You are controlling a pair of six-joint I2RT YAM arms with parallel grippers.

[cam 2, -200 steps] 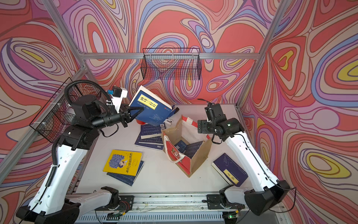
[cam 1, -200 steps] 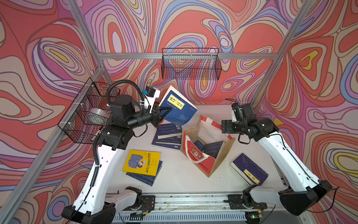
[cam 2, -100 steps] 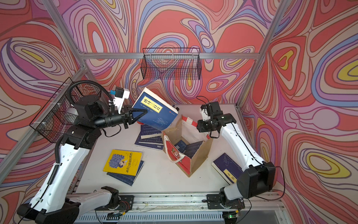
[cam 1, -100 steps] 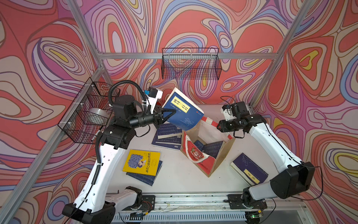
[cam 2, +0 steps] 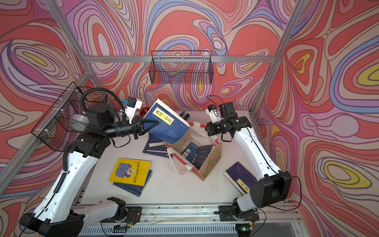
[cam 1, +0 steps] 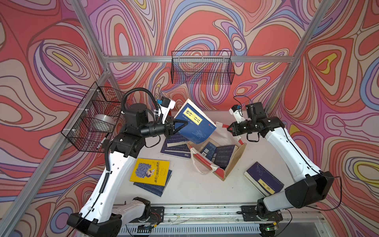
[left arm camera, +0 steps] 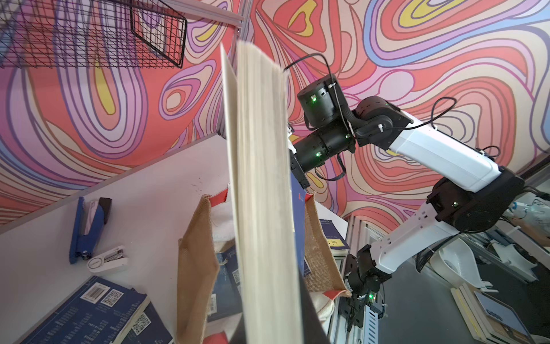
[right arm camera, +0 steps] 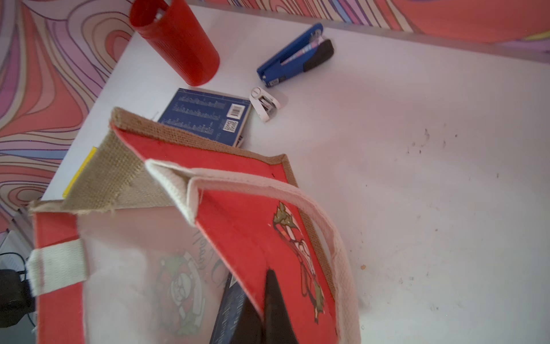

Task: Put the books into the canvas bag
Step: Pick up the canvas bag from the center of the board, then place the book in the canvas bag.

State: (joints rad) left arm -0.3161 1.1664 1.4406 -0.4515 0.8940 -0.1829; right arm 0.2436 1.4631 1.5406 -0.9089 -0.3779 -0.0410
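**Book (cam 1: 194, 127) poised over bag (cam 1: 235, 158) mouth**

Left pincer (cam 1: 180, 125) is clamped on the book, holding it tilted above the bag, lower corner over the opening. Right pincer (cam 1: 229, 129) is closed on the bag's far rim, propping it open. Next, I judge: tip the book steeper and slide it beside the books inside (cam 1: 217, 152), clear of the rim. Both arms reach inward, the left gripper higher. Other books (cam 1: 150, 171) lie on the table (cam 1: 194, 190).
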